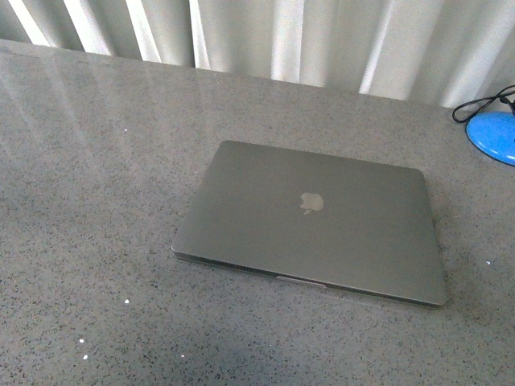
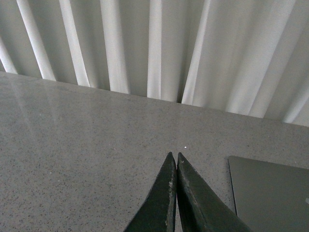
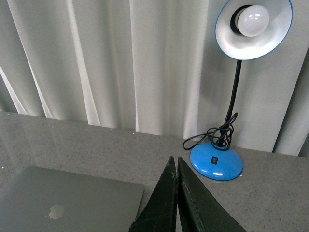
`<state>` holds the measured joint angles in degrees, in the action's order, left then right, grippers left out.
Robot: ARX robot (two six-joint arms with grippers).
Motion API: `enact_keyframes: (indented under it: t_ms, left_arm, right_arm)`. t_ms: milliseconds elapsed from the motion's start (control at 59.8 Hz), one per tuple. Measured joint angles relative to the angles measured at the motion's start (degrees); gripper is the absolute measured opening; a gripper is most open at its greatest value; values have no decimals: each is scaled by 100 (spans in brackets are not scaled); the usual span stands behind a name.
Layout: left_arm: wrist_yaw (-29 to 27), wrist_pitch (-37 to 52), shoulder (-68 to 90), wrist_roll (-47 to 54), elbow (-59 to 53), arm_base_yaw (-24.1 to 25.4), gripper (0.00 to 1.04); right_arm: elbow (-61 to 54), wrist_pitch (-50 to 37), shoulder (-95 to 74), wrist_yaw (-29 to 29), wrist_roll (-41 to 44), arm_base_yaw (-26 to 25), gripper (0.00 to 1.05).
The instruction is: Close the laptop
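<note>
The grey-silver laptop (image 1: pixel 310 221) lies flat on the grey speckled table with its lid down and the apple logo facing up. Neither arm shows in the front view. In the left wrist view my left gripper (image 2: pixel 174 155) is shut and empty, above bare table, with a corner of the laptop (image 2: pixel 270 193) off to one side. In the right wrist view my right gripper (image 3: pixel 174 159) is shut and empty, beside the laptop's lid (image 3: pixel 63 203). Keyboard and screen are hidden.
A blue desk lamp (image 3: pixel 216 162) with a black cord stands at the table's back right; its base shows in the front view (image 1: pixel 492 135). White curtains (image 1: pixel 265 36) hang behind the table's far edge.
</note>
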<state>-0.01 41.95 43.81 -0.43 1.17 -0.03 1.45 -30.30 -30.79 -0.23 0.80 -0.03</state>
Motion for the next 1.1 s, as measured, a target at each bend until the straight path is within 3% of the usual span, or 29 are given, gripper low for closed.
enact_keyframes:
  t_ms: [502, 936, 1020, 1103]
  left_arm:
    - [0, -1707, -1893, -2, -9, 0, 4]
    - [0, -2680, -2887, -2, -9, 0, 4]
    - [0, -2846, -3062, -2, -9, 0, 4]
    - [0, -2968, -3163, -2, -9, 0, 4]
  right_arm:
    - [-7, 1325, 1390, 2, -17, 0, 1]
    - [-7, 2002, 2072, 4, -17, 0, 1]
    - [-4, 2857, 2717, 15, -20, 0, 1]
    - [-2, 2992, 3036, 20, -20, -2, 1]
